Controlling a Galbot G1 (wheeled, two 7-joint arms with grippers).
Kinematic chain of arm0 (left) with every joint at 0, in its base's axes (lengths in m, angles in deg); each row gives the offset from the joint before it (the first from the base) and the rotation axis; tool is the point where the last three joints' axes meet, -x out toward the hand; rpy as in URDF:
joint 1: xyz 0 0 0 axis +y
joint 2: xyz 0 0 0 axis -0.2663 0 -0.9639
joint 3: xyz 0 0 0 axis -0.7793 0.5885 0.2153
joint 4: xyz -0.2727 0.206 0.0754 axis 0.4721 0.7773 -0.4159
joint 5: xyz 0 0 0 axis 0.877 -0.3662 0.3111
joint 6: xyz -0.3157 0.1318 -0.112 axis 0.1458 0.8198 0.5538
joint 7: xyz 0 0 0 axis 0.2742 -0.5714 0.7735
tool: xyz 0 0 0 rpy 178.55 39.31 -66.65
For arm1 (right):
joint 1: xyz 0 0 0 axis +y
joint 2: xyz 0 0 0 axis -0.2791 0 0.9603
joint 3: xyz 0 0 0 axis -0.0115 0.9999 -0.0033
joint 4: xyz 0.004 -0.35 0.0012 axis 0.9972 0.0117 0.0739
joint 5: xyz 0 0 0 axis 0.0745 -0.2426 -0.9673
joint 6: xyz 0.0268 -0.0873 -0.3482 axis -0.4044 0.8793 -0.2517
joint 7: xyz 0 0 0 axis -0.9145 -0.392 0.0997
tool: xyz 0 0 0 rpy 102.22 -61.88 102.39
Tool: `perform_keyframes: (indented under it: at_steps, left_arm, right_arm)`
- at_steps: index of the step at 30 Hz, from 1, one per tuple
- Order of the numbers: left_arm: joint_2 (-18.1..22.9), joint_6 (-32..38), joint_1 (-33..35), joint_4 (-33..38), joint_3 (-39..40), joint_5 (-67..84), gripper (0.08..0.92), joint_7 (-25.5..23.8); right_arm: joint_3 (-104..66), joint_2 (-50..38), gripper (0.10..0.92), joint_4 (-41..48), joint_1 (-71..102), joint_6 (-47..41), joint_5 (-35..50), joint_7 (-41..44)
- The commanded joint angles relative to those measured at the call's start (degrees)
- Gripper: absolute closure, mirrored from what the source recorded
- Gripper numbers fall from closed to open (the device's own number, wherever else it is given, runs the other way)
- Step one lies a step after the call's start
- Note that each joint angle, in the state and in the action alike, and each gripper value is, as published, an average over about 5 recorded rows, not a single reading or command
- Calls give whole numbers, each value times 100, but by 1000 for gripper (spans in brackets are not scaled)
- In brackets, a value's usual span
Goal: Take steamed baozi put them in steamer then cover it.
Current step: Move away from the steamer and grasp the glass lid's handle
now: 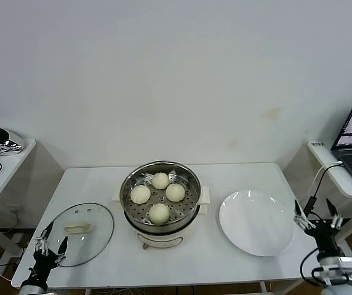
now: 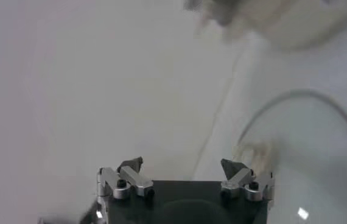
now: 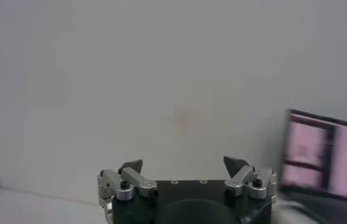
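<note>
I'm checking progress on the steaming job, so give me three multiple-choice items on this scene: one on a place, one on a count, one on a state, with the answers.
1. Where does the glass lid lie?
A. On the steamer
B. On the table, on the robot's left of the steamer
C. On the white plate

2. How many baozi sit in the steamer?
A. Two
B. Three
C. Four

3. What state is the left end effector in?
A. Open, holding nothing
B. Shut on the lid handle
C. Shut on a baozi

Answers: 1 B, the lid lies flat on the table beside the uncovered pot. 2 C, four buns rest on the perforated tray. 3 A, its fingers stand apart at the lid's near edge, nothing between them.
</note>
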Motion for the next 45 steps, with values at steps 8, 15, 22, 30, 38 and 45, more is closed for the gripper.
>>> perform_keyframes:
  at_steps: [8,15,22,30,38,45]
  left_arm:
    - [-366,181,-1449,-1527,343,-1692,177,129]
    - [-364,199,-1594,-1724,467,-1701,177,116]
    - [-362,204,-1783,-1817,601,-1710,177,102]
    - [-339,234,-2054,-1935,760,-1677,177,65]
    - [-318,305,-2141,-2077,787,-1650,186,11]
    - [-328,393,-2151,-2160,763,-1642,355,-55]
  right_arm:
    - [-405,640,203,-161,484,13,-225,-177]
    - [-391,673,203,-184,545,15,-289,-117]
    - [-325,736,203,-172,580,27,-365,-104]
    - [-325,761,203,-183,633,53,-395,-93]
    - [-302,788,203,-178,683,78,-458,-61]
    - [-239,798,203,-175,704,89,-488,-60]
